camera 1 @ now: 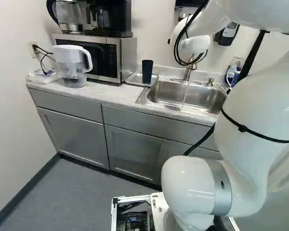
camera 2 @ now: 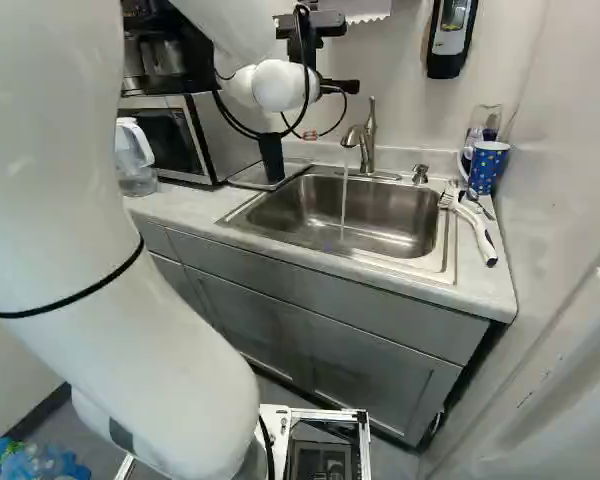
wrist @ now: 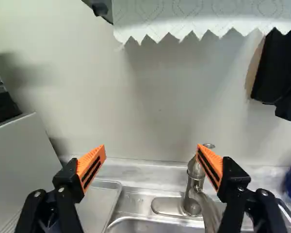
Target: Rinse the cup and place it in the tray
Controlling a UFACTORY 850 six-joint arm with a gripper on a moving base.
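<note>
My gripper is above the back of the sink in the right base view, near the faucet. In the wrist view the gripper stands wide open, with nothing between its orange pads. The dark cup stands on the flat metal tray between microwave and sink; which end is up I cannot tell. Part of the tray shows below the gripper in the wrist view, but the cup does not. Water runs from the faucet into the sink.
The microwave carries coffee gear, with a water pitcher beside it. Right of the sink are a brush and a blue dotted mug. A paper towel and a black wall dispenser are near the gripper.
</note>
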